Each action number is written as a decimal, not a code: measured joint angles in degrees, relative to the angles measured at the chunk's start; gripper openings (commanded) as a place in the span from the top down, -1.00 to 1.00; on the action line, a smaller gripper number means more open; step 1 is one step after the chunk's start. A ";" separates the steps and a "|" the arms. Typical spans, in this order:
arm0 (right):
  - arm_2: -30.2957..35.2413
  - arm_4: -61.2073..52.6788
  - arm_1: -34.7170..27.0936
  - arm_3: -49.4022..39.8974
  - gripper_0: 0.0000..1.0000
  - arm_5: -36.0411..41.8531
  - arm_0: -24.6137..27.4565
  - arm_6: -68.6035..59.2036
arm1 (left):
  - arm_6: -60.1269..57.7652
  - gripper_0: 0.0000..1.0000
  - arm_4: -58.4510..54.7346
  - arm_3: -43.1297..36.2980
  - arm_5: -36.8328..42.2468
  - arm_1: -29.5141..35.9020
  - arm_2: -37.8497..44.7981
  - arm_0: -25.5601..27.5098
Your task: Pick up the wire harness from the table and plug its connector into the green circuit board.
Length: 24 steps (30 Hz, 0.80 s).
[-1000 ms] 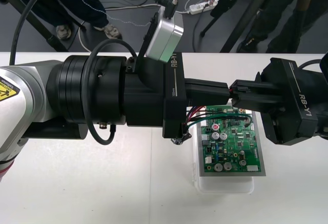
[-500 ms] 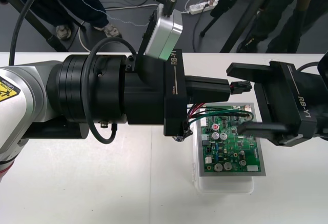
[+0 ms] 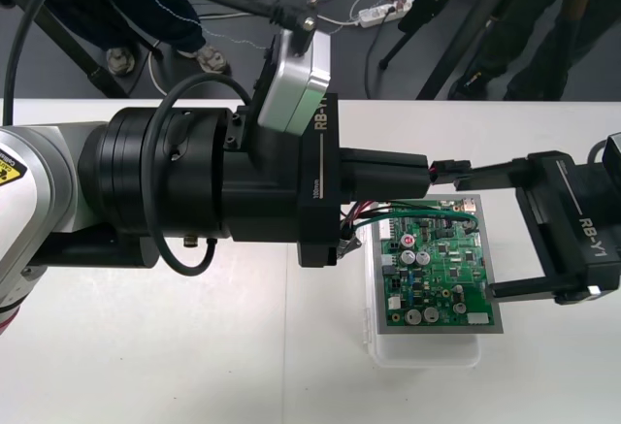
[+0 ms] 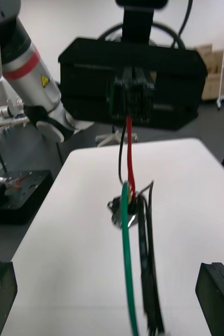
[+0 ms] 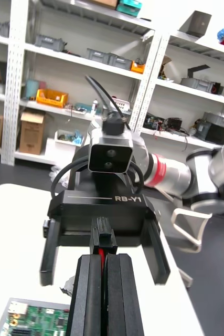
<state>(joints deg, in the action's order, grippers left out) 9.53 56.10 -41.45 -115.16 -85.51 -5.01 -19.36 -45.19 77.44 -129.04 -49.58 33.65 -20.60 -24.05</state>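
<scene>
My right hand (image 3: 480, 232) now open and withdrawn, my left hand (image 3: 427, 174) alone pinches the small black harness plug (image 3: 448, 166) near the green circuit board (image 3: 441, 269).

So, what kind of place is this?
Probably a robotics lab: a light table carries a green circuit board, the left gripper holds a wire harness, and a power strip lies on the dark floor.
</scene>
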 measured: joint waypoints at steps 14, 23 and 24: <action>1.70 7.06 -15.13 -0.35 -1.00 -3.95 -0.03 -10.99 | 8.37 1.00 -6.21 0.00 -1.59 1.06 8.35 8.81; 1.70 20.78 -19.59 -2.77 -1.00 -4.02 -0.80 -11.24 | 9.07 1.00 -10.74 5.45 -12.78 0.64 18.24 12.45; 1.70 22.44 -19.69 -3.53 -1.00 -4.03 -0.89 -11.24 | 9.78 1.00 -11.23 6.83 -14.65 0.36 19.21 12.53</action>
<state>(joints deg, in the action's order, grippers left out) 11.23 78.54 -61.14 -118.69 -89.54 -5.89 -30.61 -35.41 66.20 -122.21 -64.23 34.01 -1.39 -11.51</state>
